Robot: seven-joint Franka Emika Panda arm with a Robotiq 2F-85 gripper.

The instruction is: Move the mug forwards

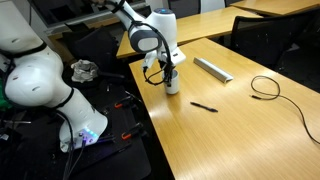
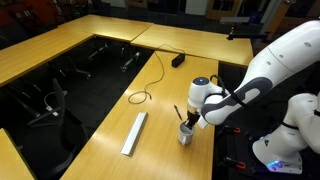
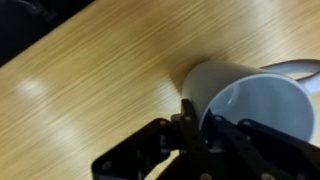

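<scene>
The small white mug [image 1: 172,86] is held upright just above the wooden table near its edge; it shows in both exterior views [image 2: 186,134]. In the wrist view the mug [image 3: 262,100] fills the right side, its opening towards the camera. My gripper [image 1: 170,72] comes down on it from above [image 2: 188,121]. In the wrist view the gripper [image 3: 195,116] has one finger outside the mug's left wall and the other inside the mug, closed on the wall. The mug's base is slightly off the table.
A long flat grey-white bar [image 1: 212,68] lies beyond the mug [image 2: 134,132]. A black pen [image 1: 204,106] and a looped black cable [image 1: 265,88] lie on the table. The table edge [image 1: 140,100] drops off next to the mug.
</scene>
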